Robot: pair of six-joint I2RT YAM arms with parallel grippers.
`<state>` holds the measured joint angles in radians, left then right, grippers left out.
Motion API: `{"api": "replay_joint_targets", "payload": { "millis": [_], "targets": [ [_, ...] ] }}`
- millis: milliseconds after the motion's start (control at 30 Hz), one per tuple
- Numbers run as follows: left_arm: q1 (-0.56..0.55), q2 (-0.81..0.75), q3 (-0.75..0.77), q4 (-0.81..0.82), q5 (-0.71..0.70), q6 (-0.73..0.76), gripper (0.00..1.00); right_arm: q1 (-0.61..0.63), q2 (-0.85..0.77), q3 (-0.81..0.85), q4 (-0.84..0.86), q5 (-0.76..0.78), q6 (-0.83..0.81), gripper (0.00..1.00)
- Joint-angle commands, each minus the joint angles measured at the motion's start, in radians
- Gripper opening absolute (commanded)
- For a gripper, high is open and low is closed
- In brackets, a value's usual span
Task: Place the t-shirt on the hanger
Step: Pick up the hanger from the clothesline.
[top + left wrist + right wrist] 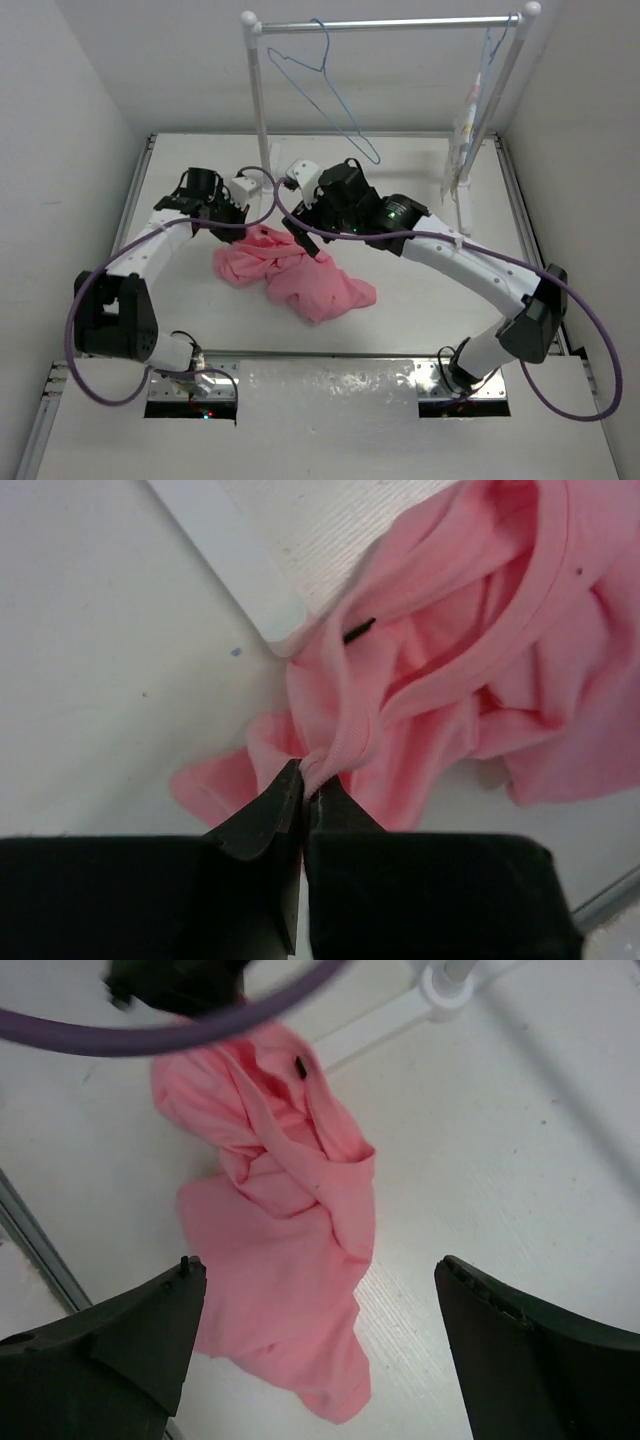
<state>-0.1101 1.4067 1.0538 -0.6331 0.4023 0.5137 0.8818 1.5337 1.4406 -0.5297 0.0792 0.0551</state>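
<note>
**A:** Shirt position?

**B:** The t-shirt is a crumpled heap mid-table, well apart from the hanger. Its long axis runs far-left to near-right, and the loose wide end points near-right.

**A:** Left side?

**B:** The left gripper is at the heap's far-left end. Its jaws are clamped tight on a ribbed edge band of the shirt.

**A:** Right?

**B:** The right gripper hangs over the heap's middle. Its jaws are spread wide with nothing between them.

**A:** Hanger orientation?

**B:** It's on the white rail at the far side, left half. The hook is up over the bar, and the triangle hangs below, slanting down to the right in the top view. A second hanger with a whitish sheet hangs at the rail's right end.
</note>
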Motion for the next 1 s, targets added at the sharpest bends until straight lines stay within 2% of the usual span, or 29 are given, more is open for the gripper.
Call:
{"api": "replay_joint_targets", "payload": {
  "millis": [0, 33, 100, 200, 267, 300, 367, 433, 600, 800, 867, 900, 933, 967],
  "targets": [
    [0.012, 0.049, 0.000, 0.216, -0.085, -0.086, 0.00, 0.006, -0.122, 0.105, 0.054, -0.006, -0.049, 0.93],
    [0.012, 0.064, 0.008, 0.220, -0.079, -0.093, 0.00, 0.006, -0.130, 0.124, 0.059, 0.025, -0.047, 0.92],
    [0.012, 0.089, 0.006, 0.237, -0.068, -0.096, 0.00, 0.000, -0.126, 0.202, 0.056, 0.081, -0.112, 0.80],
    [0.012, 0.092, -0.003, 0.257, -0.071, -0.099, 0.00, -0.023, -0.071, 0.326, 0.037, 0.181, -0.155, 0.78],
    [0.012, 0.089, -0.012, 0.268, -0.069, -0.104, 0.00, -0.078, -0.021, 0.439, 0.028, 0.261, -0.195, 0.83],
    [0.012, 0.083, -0.026, 0.274, -0.069, -0.104, 0.00, -0.107, 0.033, 0.483, 0.020, 0.267, -0.199, 0.91],
    [0.012, 0.072, -0.041, 0.297, -0.079, -0.109, 0.00, -0.191, 0.090, 0.588, 0.019, 0.274, -0.193, 0.99],
    [0.012, 0.060, -0.061, 0.309, -0.085, -0.107, 0.00, -0.257, 0.163, 0.639, 0.037, 0.249, -0.189, 0.99],
    [0.012, 0.035, -0.089, 0.308, -0.108, -0.083, 0.00, -0.358, 0.290, 0.756, 0.039, -0.007, -0.178, 0.99],
    [0.012, 0.014, -0.103, 0.325, -0.134, -0.076, 0.00, -0.429, 0.353, 0.689, 0.083, -0.211, -0.113, 0.96],
    [0.012, 0.012, -0.101, 0.325, -0.132, -0.076, 0.00, -0.431, 0.376, 0.681, 0.085, -0.219, -0.121, 0.87],
    [0.012, 0.012, -0.101, 0.325, -0.129, -0.076, 0.00, -0.432, 0.384, 0.684, 0.083, -0.220, -0.127, 0.79],
    [0.012, 0.012, -0.103, 0.325, -0.129, -0.076, 0.00, -0.432, 0.396, 0.687, 0.086, -0.216, -0.129, 0.64],
    [0.012, 0.012, -0.103, 0.323, -0.132, -0.076, 0.00, -0.432, 0.401, 0.690, 0.086, -0.211, -0.135, 0.57]
  ]
}}
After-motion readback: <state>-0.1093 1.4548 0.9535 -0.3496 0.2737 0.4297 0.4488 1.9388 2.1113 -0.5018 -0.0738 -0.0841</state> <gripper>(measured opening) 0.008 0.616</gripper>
